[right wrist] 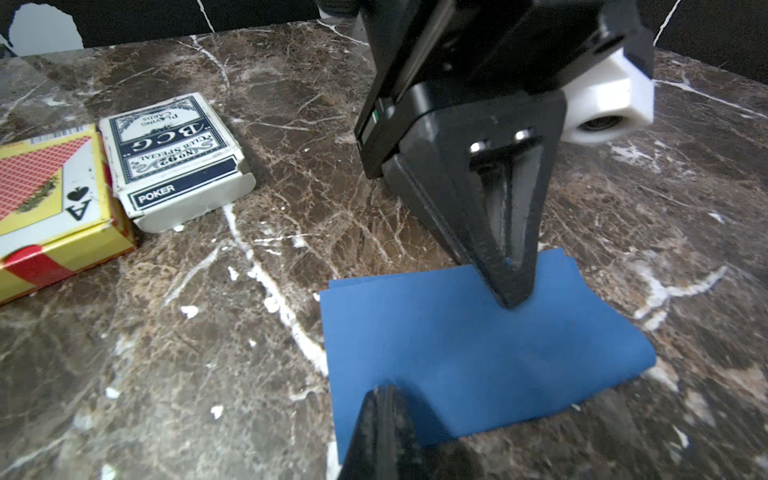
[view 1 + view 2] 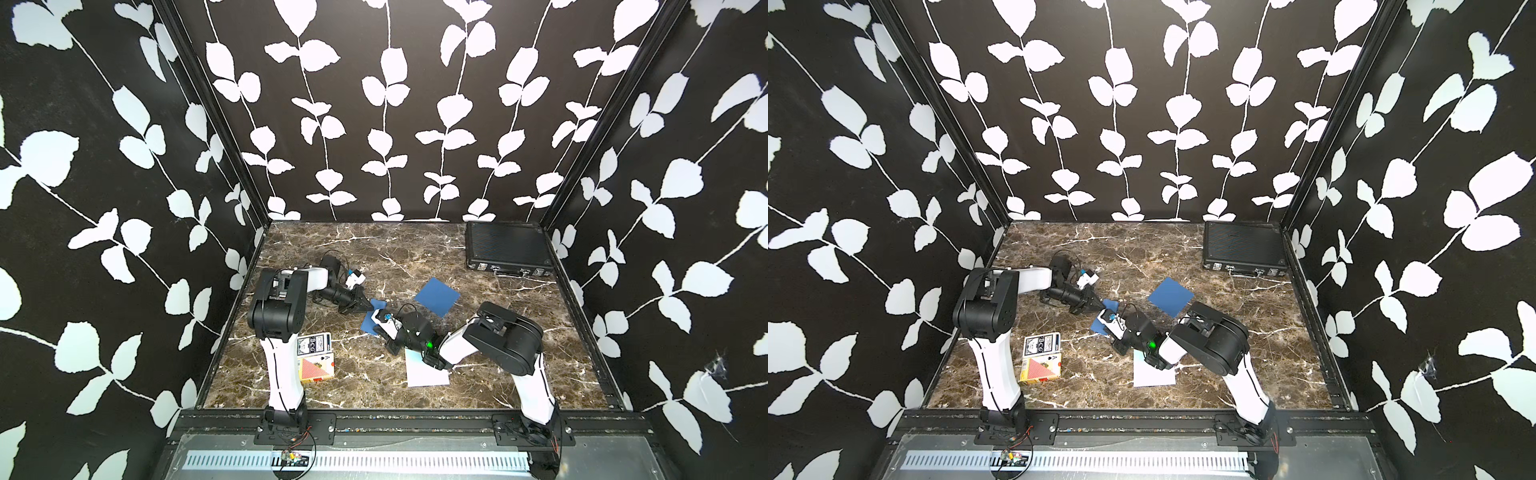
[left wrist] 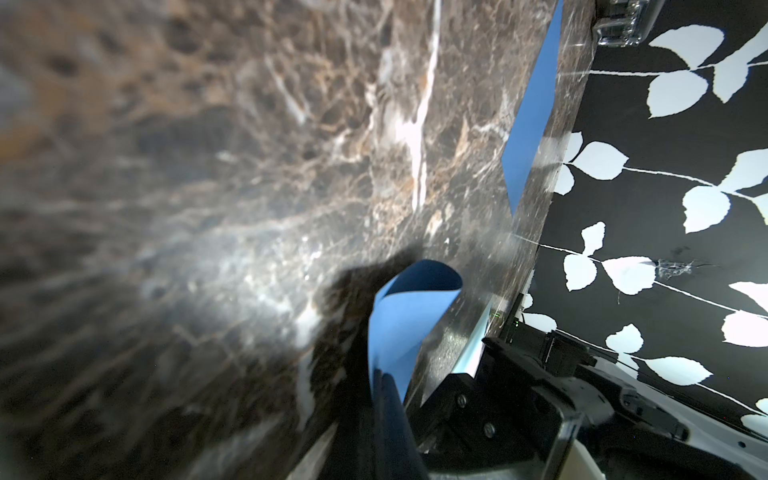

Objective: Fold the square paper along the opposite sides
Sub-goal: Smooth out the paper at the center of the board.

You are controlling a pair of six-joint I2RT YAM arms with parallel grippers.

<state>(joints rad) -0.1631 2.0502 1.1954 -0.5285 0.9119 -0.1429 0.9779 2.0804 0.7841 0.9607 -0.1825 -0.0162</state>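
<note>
Right wrist: left pincer (image 1: 513,291), right pincer (image 1: 384,401) closed, pressing folded paper (image 1: 457,353); poker box (image 1: 174,158) nearby.

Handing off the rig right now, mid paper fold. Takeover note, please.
Left gripper: shut, tips on the paper at the edge where its two layers meet. Pinching or only pressing, cannot tell.
Right gripper: shut, tips at the opposite side of the paper.
Paper: mid-table between the arms, doubled over, layers slightly offset, fold looks rounded rather than flat.
Done: one side brought over to the opposite side.
Left: probably press the crease flat, then release.
Also on the table: a flat blue sheet and a white sheet below the right arm.
</note>
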